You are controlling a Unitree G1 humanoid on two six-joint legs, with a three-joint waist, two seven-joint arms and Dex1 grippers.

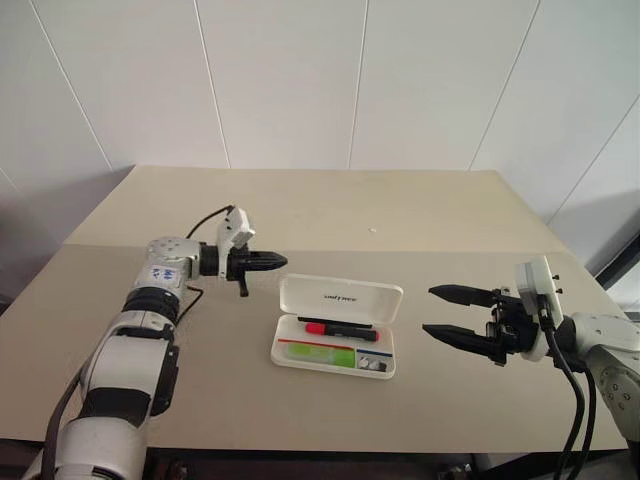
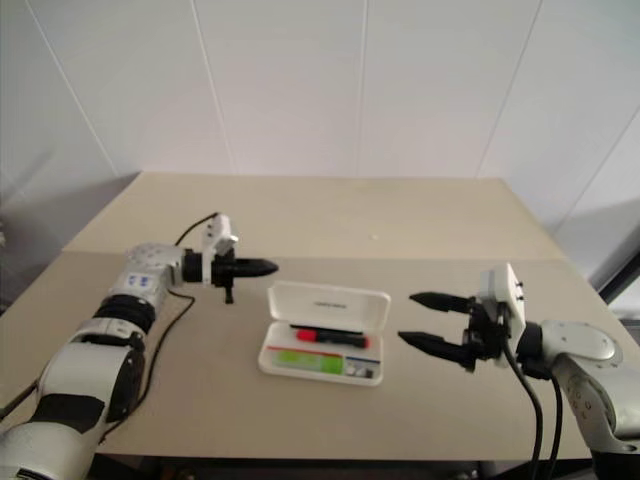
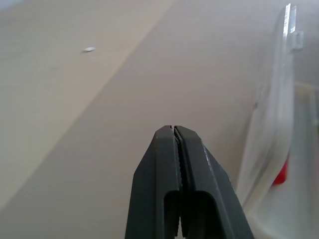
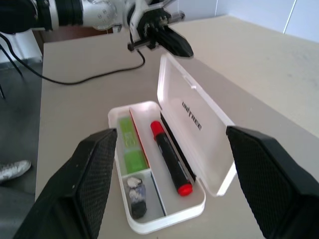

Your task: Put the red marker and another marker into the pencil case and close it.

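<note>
Nearest on the matte beige worktop (image 1: 450,400), the white hard-plastic pencil case (image 1: 338,325) lies open with its rounded lid tilted up, the red marker (image 1: 339,329) and green highlighter (image 1: 318,354) inside it. Right of it, across bare surface, the right tool (image 1: 446,312) hovers level with fingers spread wide, holding nothing. Farther back, the left tool (image 1: 278,262) is clenched empty just beside the lid's far-left corner, with bare surface beyond.

Beige table (image 1: 300,215), white panelled wall (image 1: 300,80) behind it, small white speck (image 1: 373,230) on the tabletop
</note>
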